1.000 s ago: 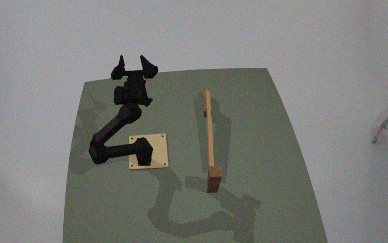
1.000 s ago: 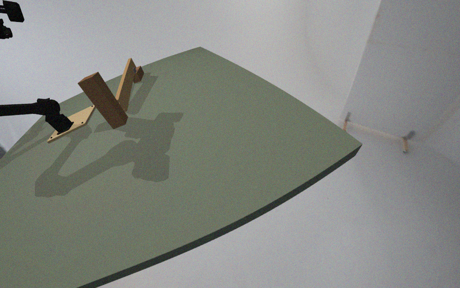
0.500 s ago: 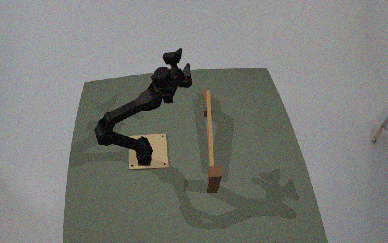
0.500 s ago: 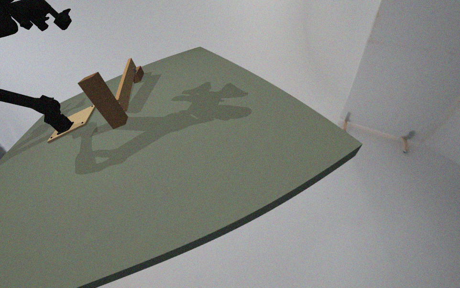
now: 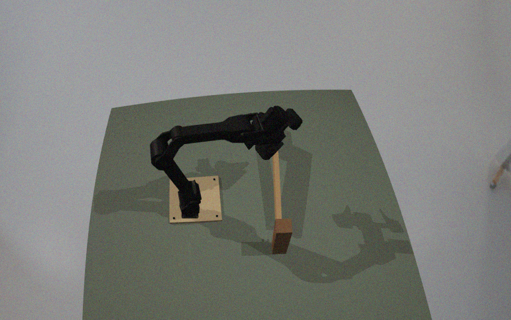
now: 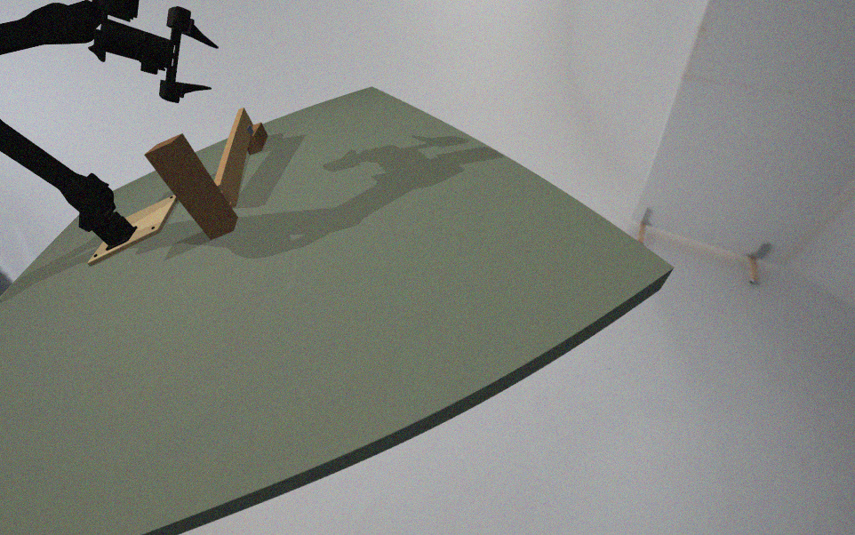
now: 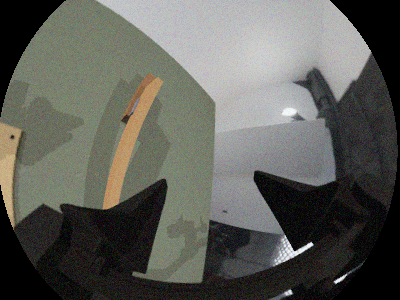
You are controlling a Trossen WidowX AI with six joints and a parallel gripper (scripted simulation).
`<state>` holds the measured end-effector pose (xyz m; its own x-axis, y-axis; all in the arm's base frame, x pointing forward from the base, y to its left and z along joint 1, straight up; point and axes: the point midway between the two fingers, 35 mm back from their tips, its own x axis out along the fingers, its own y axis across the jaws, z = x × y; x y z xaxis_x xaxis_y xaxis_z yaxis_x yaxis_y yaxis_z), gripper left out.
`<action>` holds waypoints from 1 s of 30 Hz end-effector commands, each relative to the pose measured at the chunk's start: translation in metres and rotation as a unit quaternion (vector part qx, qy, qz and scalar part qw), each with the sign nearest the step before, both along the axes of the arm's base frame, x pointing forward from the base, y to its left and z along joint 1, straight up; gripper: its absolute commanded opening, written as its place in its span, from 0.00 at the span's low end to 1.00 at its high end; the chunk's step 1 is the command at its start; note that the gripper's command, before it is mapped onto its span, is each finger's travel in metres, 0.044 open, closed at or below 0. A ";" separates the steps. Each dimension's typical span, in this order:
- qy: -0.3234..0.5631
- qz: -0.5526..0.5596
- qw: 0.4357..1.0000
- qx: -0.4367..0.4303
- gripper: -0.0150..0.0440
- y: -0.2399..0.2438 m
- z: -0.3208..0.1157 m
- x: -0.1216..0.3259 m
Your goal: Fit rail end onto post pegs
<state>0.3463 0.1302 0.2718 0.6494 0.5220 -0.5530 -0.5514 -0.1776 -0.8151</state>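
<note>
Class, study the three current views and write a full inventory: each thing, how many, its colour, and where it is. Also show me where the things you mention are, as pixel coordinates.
table: one, green, under everything else listed
bed rail [image 5: 277, 184] [image 6: 234, 157] [image 7: 129, 142]: one, light wood, slanting down from the footboard block to near the post
post [image 5: 282, 235] [image 6: 192, 186]: one, brown, at the rail's near end
footboard block [image 6: 259, 139] [image 7: 134, 102]: one, brown, beside the rail's far end
base plate [image 5: 211, 196] [image 6: 151, 217] [image 7: 9, 150]: one, pale wood with dark holes, under the arm's foot
arm [image 5: 203, 132] [image 6: 47, 161]: one, black, reaching over the table
jaws: one pair, black, open, above the rail
</note>
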 end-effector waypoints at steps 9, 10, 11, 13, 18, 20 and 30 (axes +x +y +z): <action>0.396 -0.218 0.874 -0.179 1.00 -0.127 -0.140 -0.019; 0.411 -0.222 0.864 -0.188 1.00 -0.132 -0.144 -0.022; 0.417 -0.224 0.860 -0.191 1.00 -0.134 -0.145 -0.024; 0.417 -0.224 0.860 -0.191 1.00 -0.132 -0.145 -0.021; 0.417 -0.224 0.860 -0.191 1.00 -0.132 -0.145 -0.021; 0.417 -0.224 0.860 -0.191 1.00 -0.132 -0.145 -0.021; 0.417 -0.224 0.860 -0.191 1.00 -0.132 -0.160 -0.018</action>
<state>0.3271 -0.0004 0.1164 0.0304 0.0068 -0.9995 -0.9990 0.0335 -0.0302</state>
